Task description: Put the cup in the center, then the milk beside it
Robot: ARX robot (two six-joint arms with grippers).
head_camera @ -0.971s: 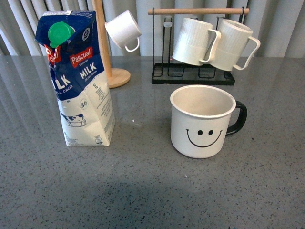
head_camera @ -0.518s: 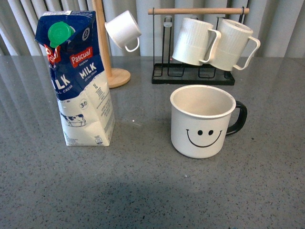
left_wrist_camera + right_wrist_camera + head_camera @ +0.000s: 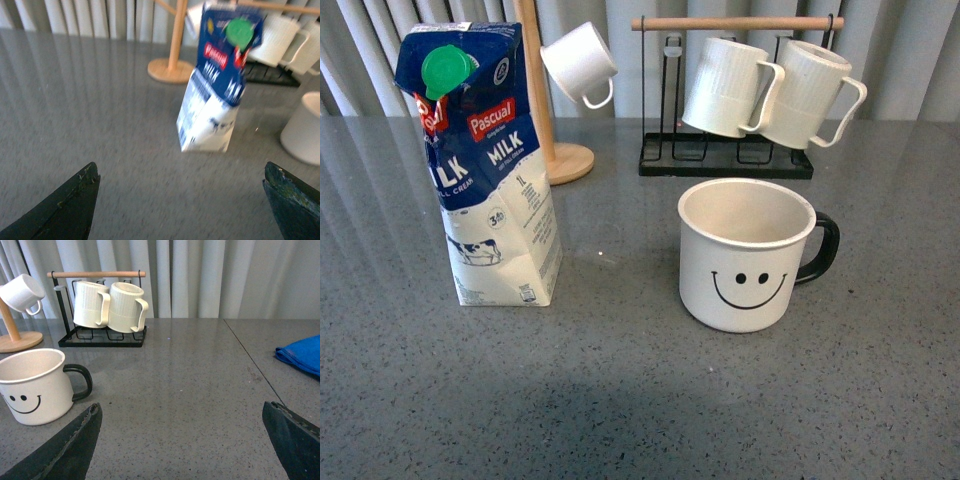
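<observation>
The cup, a wide white mug with a black smiley face and black handle, stands upright on the grey table, right of centre. It also shows in the right wrist view and partly in the left wrist view. The milk, a blue-and-white Pascual carton with a green cap, stands upright to the cup's left; it shows blurred in the left wrist view. My left gripper is open and empty, well short of the carton. My right gripper is open and empty, beside the cup. Neither gripper shows in the front view.
A black rack with a wooden bar holds two ribbed white mugs behind the cup. A wooden stand carries a small plain white cup. A blue cloth lies far right. Grey curtains hang behind.
</observation>
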